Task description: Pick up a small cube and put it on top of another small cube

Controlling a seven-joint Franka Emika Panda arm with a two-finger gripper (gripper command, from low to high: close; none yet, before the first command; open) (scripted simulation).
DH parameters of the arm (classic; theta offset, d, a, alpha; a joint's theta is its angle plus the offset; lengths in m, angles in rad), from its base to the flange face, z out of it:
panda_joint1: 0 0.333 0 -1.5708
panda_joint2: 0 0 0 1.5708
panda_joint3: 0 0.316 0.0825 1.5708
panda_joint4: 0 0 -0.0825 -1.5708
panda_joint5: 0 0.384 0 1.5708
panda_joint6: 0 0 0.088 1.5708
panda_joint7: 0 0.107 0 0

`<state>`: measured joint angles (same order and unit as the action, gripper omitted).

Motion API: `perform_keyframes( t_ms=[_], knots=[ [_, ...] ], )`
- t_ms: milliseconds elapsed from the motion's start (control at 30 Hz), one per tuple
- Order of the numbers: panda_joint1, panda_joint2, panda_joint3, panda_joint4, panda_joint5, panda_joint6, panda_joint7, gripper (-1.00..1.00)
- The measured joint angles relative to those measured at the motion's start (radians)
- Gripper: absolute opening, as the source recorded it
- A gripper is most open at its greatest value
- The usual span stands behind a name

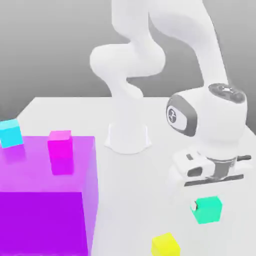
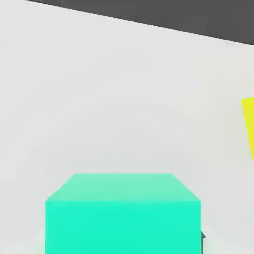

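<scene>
Progress is slim from where I sit: only one cube has been lifted and nothing is stacked. In the exterior view my gripper point(image 1: 212, 181) holds the green cube point(image 1: 207, 209) up above the white desk point(image 1: 125, 200) at about five o'clock from the arm's base. The yellow cube point(image 1: 165, 245) lies near it, toward seven o'clock of the green one, apart and not touching. The fingers are closed on the green cube.

The hand view puts the green cube point(image 2: 123, 213) close under the camera, held between the fingers off the desk, with a sliver of the yellow cube point(image 2: 249, 126) off to one side.

At about nine o'clock from the base, a big purple block point(image 1: 45, 200) carries a magenta cube point(image 1: 60, 147) on its top face, and a cyan cube point(image 1: 11, 133) stands at its far corner.

By my reckoning, what is left is to carry the green cube over another small cube, likely yellow, and set it down.
</scene>
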<state>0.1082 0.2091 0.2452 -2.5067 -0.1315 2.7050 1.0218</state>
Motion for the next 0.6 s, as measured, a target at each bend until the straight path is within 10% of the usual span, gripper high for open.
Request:
perform_keyframes(
  t_ms=[467,500,600],
  knots=[
    [-0.144,0.082,-0.053,0.120,0.011,-0.036,-0.382,-1.00],
    [-0.137,0.111,-0.062,0.122,0.000,-0.009,-0.375,1.00],
    [-0.137,0.111,-0.062,0.122,0.000,-0.009,-0.375,1.00]
  ],
)
